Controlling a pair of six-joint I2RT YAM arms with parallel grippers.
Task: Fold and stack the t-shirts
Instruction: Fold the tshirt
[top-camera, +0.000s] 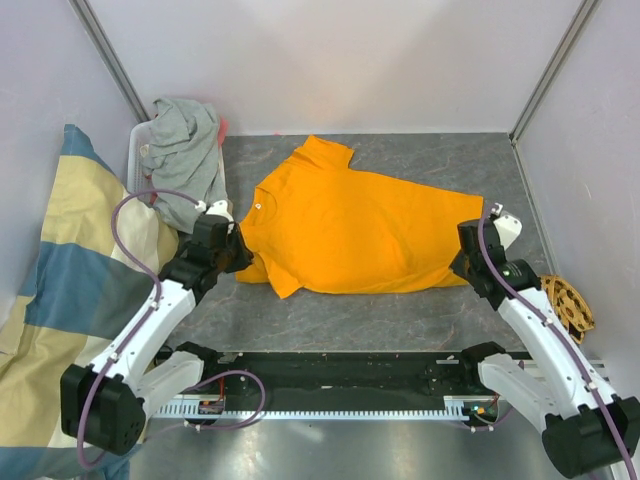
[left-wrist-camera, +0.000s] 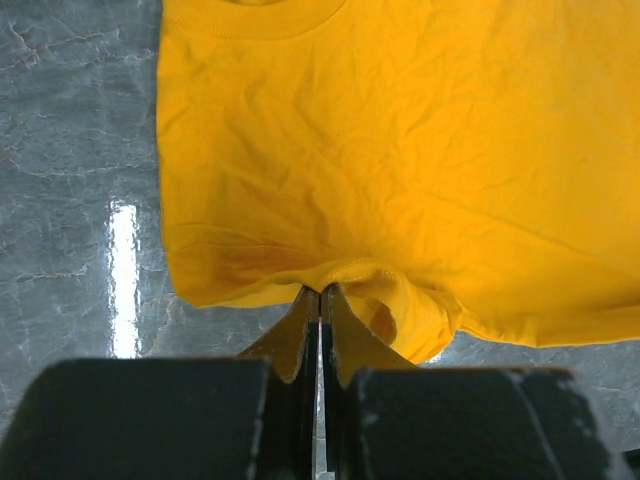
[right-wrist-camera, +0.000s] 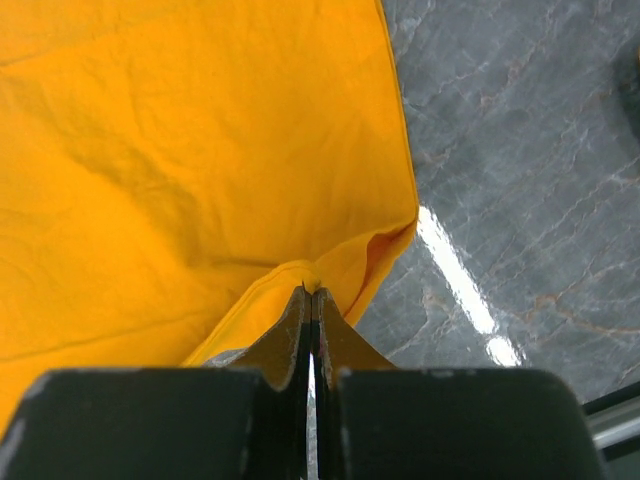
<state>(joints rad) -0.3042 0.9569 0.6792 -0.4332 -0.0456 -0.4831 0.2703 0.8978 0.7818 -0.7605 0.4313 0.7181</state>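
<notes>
Two grippers: both low over the table, one at each end of the orange t-shirt (top-camera: 360, 225), each fastened onto its near edge.
Left gripper (left-wrist-camera: 320, 292): fingers pressed together, pinching a bunched, stitched edge of the orange t-shirt at its collar end; cloth puckered up around the fingertips.
Right gripper (right-wrist-camera: 311, 290): fingers pressed together, pinching the near corner of the orange t-shirt at its hem end; corner raised into a small fold just ahead of the tips.
Orange t-shirt: spread mostly flat between the two grippers; round neck just beyond the left gripper, straight hem running away from the right gripper, one short sleeve pointing toward the far wall; light creases across the front.
Table (top-camera: 400, 320): grey, marbled and glossy, showing on the outer side of each gripper in the wrist views.
Grey t-shirt (top-camera: 185, 150): crumpled, beyond the left gripper and off to its left, heaped in a white bin (top-camera: 133, 150) and hanging over the rim; apart from the orange t-shirt.
Cream-and-blue cloth (top-camera: 70, 270): large, outboard of the left arm, along the left wall.
Tan woven disc (top-camera: 567, 305): just outboard of the right arm, nearer the base than the right gripper, partly hidden by the arm.
</notes>
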